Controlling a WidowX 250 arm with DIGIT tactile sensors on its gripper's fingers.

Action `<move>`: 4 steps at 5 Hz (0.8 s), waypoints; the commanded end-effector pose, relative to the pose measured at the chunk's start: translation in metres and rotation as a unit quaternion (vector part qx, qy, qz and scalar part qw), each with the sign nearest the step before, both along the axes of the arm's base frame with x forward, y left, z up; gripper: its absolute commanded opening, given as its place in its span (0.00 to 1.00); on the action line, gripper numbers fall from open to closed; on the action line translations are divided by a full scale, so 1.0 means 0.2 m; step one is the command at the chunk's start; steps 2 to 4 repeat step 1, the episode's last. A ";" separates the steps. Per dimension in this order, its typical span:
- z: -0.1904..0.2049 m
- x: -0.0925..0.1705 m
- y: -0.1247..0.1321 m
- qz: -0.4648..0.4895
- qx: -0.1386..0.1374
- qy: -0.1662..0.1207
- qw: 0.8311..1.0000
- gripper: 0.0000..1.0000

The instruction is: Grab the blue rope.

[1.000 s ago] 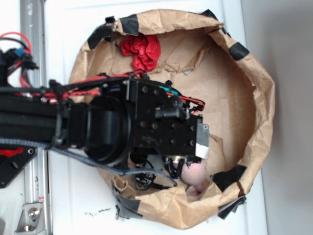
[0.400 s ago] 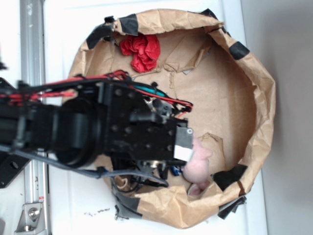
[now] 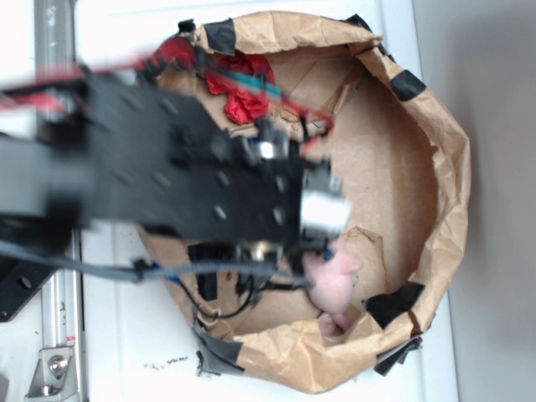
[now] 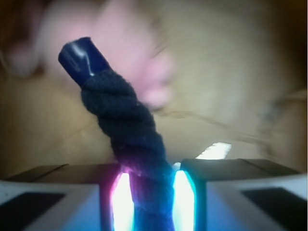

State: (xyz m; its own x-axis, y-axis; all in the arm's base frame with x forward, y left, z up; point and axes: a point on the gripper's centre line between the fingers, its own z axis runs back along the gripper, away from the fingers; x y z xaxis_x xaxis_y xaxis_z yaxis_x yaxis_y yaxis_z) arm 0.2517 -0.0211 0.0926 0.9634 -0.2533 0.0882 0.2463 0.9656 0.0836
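The gripper [image 4: 148,192] has its two flat-faced jaws pinching the blue rope [image 4: 126,125], a thick, fuzzy, dark navy cord of twisted strands that stands up between them and leans to the left. Its upper end is capped with smooth, glossy blue tape [image 4: 81,54], cylindrical and slightly shiny. Behind the rope in the wrist view sits a blurred pink plush toy [image 4: 120,43] against tan paper. From the exterior view, the black metal arm [image 3: 167,176], blurred, with red and black wires along it, covers much of a round nest of crumpled brown paper [image 3: 435,159] patched at the rim with strips of black tape. The soft, rounded pink toy [image 3: 333,280] lies just beyond the arm's tip, and a crumpled red cloth [image 3: 243,105] lies near the nest's far edge, partly under the arm.
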 end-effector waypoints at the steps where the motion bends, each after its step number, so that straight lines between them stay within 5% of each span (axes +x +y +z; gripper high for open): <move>1: 0.30 -0.05 0.09 0.090 -0.040 -0.026 0.995 0.00; 4: 0.30 -0.05 0.09 0.090 -0.040 -0.026 0.995 0.00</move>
